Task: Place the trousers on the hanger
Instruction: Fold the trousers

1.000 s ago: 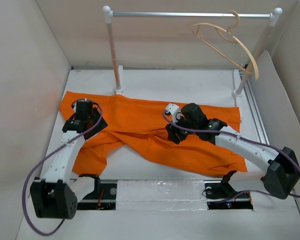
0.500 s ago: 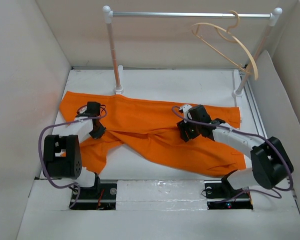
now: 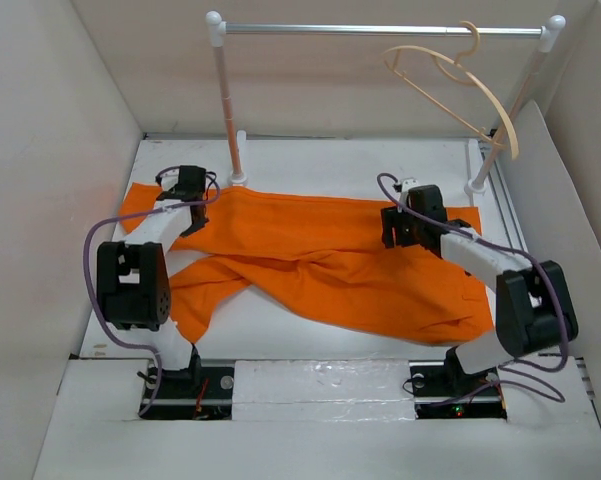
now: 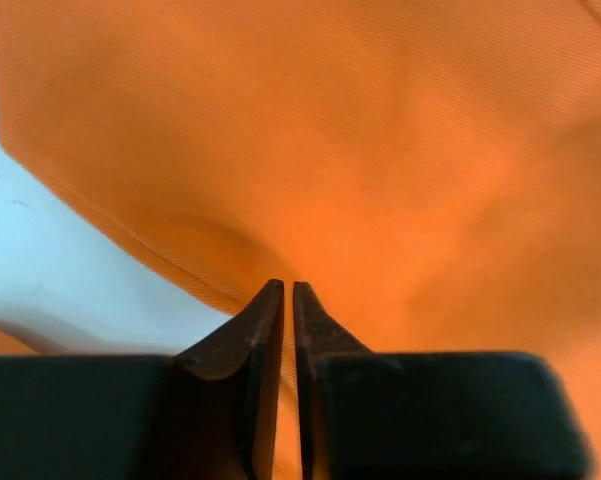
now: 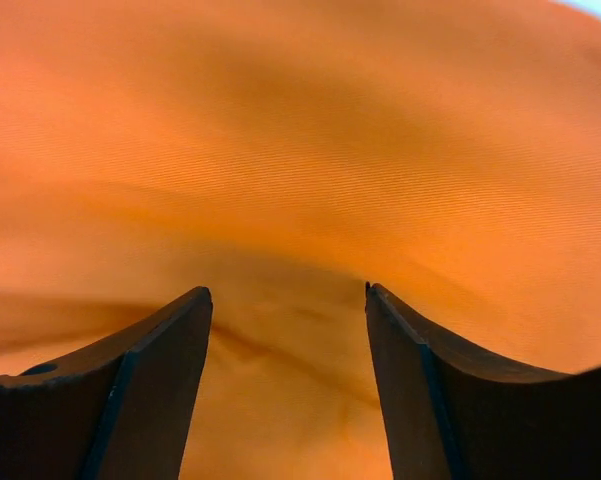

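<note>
The orange trousers (image 3: pixel 310 260) lie spread across the white table, with one leg folded toward the near left. My left gripper (image 3: pixel 188 205) is at their far left part. In the left wrist view its jaws (image 4: pixel 288 287) are closed to a slit, with a hem of the trousers (image 4: pixel 380 150) beyond them. My right gripper (image 3: pixel 398 228) is at the far right part of the trousers. It is open (image 5: pixel 287 292), with both fingertips above the orange fabric (image 5: pixel 280 120). The beige wooden hanger (image 3: pixel 450 85) hangs from the rail, up right.
The silver rail (image 3: pixel 380 30) on two white posts (image 3: pixel 227 110) spans the back of the table. White walls close in on the left (image 3: pixel 50 180) and right. Both arm bases sit at the near edge (image 3: pixel 320 385).
Both arms have swung away from the near side toward the back. The left gripper went up to the far left of the trousers, the right to the far right. The cloth's folds shifted.
</note>
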Robot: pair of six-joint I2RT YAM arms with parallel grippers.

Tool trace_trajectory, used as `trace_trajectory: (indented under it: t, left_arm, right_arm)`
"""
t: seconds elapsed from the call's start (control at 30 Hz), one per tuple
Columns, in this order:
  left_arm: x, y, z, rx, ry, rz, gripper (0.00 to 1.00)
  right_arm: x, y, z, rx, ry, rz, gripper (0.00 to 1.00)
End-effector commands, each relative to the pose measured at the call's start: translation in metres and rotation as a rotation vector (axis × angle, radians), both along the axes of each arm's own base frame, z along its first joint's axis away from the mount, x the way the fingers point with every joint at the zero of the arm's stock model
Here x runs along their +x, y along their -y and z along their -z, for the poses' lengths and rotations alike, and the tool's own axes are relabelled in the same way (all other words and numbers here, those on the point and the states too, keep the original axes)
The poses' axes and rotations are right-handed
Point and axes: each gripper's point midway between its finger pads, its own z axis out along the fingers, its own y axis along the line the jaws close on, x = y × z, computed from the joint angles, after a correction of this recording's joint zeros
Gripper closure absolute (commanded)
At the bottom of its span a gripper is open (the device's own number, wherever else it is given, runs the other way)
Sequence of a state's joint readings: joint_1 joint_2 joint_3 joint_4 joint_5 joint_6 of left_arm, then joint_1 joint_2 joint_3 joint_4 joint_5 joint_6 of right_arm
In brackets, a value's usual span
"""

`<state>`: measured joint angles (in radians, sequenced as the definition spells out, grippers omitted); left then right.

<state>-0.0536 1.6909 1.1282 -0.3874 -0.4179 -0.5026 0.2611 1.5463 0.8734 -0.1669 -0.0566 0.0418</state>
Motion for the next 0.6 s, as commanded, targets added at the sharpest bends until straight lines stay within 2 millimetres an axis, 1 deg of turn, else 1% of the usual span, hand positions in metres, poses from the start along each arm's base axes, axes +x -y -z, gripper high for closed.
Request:
trace_trajectory:
  t: [0.0,0.03,0.07,0.1,0.13,0.17,0.2,0.23,0.27,0.3,0.33,0.37,0.4,0.43,0.5,0.53,0.57]
  left_arm:
    - [-0.021,0.001,-0.040,0.043,0.034,0.026,0.93]
    - [-0.029,-0.001,-0.046,0.031,0.054,0.008,0.75]
    - [-0.040,-0.004,-0.063,0.010,0.107,-0.014,0.64]
    - [-0.054,0.005,-0.052,-0.081,0.100,-0.023,0.57]
    - [-0.070,0.011,-0.049,-0.178,0.118,-0.043,0.51]
    - [-0.070,0.011,-0.049,-0.178,0.118,-0.043,0.51]
    - [-0.082,0.016,-0.046,-0.232,0.136,-0.110,0.48]
    - [-0.090,0.017,-0.040,-0.264,0.117,-0.161,0.39]
    - [-0.102,0.020,-0.034,-0.292,0.082,-0.207,0.38]
    - [-0.108,0.022,-0.025,-0.309,0.050,-0.255,0.37]
    - [-0.115,0.022,-0.020,-0.324,0.026,-0.335,0.36]
    - [-0.118,0.020,-0.015,-0.315,0.007,-0.375,0.36]
    - [-0.120,0.013,-0.009,-0.276,-0.014,-0.417,0.36]
    - [-0.121,0.010,-0.005,-0.267,-0.015,-0.462,0.35]
    - [-0.124,0.006,0.005,-0.242,-0.039,-0.504,0.35]
    - [-0.125,0.007,0.009,-0.246,-0.044,-0.515,0.36]
    - [-0.126,0.008,0.013,-0.256,-0.045,-0.545,0.36]
  right_arm:
    - [0.004,-0.017,-0.075,0.020,0.197,-0.105,0.31]
    - [-0.010,-0.022,-0.076,0.019,0.178,-0.143,0.29]
    - [-0.030,-0.039,-0.083,0.037,0.192,-0.226,0.27]
    - [-0.041,-0.047,-0.083,0.044,0.186,-0.260,0.27]
    - [-0.066,-0.057,-0.072,0.039,0.134,-0.316,0.27]
    - [-0.073,-0.063,-0.067,0.036,0.120,-0.342,0.27]
    - [-0.082,-0.069,-0.065,0.044,0.117,-0.367,0.32]
    - [-0.090,-0.075,-0.062,0.053,0.109,-0.387,0.41]
    - [-0.096,-0.081,-0.060,0.059,0.110,-0.412,0.52]
    - [-0.106,-0.091,-0.054,0.067,0.108,-0.451,0.71]
    - [-0.109,-0.094,-0.053,0.071,0.110,-0.469,0.75]
    - [-0.113,-0.097,-0.051,0.069,0.109,-0.482,0.77]
    - [-0.116,-0.098,-0.049,0.065,0.099,-0.492,0.76]
    - [-0.116,-0.098,-0.048,0.061,0.099,-0.502,0.72]
    - [-0.118,-0.101,-0.049,0.068,0.102,-0.527,0.59]
    - [-0.119,-0.100,-0.049,0.062,0.103,-0.535,0.49]
    - [-0.120,-0.100,-0.048,0.061,0.098,-0.539,0.46]
